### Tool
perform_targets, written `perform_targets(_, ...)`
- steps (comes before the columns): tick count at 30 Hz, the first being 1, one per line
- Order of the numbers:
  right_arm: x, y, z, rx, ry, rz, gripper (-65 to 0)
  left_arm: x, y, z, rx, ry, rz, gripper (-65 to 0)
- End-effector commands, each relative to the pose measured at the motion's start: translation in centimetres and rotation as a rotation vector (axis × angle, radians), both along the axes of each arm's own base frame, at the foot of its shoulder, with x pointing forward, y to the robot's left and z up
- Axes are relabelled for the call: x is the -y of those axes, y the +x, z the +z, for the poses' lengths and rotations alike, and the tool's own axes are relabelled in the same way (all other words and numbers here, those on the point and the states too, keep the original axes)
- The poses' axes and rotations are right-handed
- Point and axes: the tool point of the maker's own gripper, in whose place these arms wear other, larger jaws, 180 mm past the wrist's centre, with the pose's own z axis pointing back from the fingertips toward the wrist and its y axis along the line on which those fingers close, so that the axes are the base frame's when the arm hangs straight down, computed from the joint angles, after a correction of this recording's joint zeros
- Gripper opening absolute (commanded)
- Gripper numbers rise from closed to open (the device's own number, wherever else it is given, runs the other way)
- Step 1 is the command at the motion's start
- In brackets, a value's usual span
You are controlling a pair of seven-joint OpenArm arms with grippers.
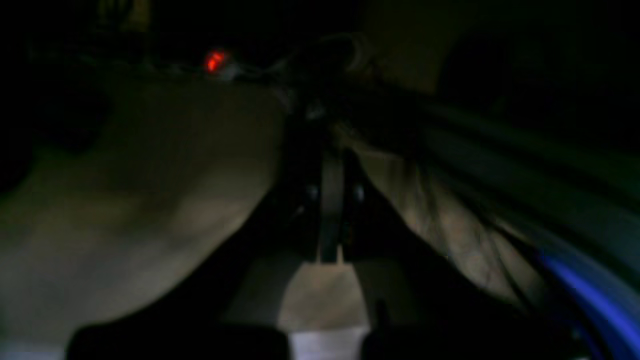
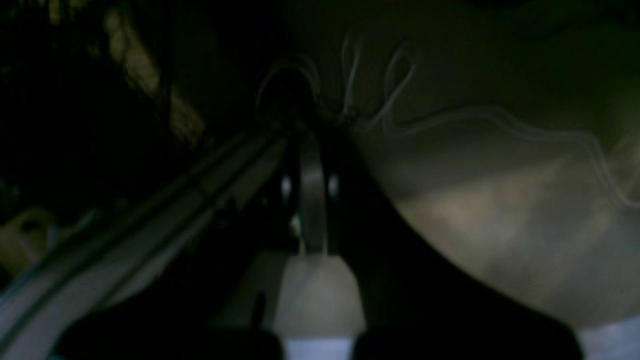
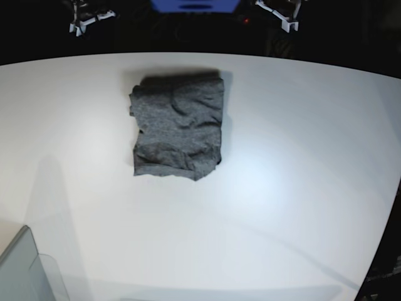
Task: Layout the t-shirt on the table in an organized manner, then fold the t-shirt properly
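Note:
The dark-grey t-shirt lies folded into a compact, wrinkly rectangle on the white table, left of centre toward the far edge. Both arms are drawn back beyond the far edge, away from the shirt. In the base view only white parts of the right arm and the left arm show. The left wrist view is dark; my left gripper has its jaws together and holds nothing. The right wrist view is dark too; my right gripper has its jaws together and holds nothing. Neither wrist view shows the shirt.
A translucent grey bin corner stands at the near left. A blue object sits behind the table's far edge. A red light and loose cables show in the dark wrist views.

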Motion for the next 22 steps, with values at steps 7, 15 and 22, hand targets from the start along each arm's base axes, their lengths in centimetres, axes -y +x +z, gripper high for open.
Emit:
perform_targets(7,-0.9,-3.8,-2.3,-0.017,-0.339,0.033,-65.0,-1.1,-0.7,-1.1,-0.020,0.234,-0.038,-64.9)
perform_targets(15,-4.3,-4.1,-2.1,-0.025,-0.554,0.356,-65.0,-0.4,1.9,-1.5,-0.063,0.309,-0.069,-64.9)
perform_targets(22,-2.0,-2.6,-2.3,-0.071,-0.629,0.446,-65.0,0.5,3.1,-1.5,-0.049,0.301,-0.061,-64.9)
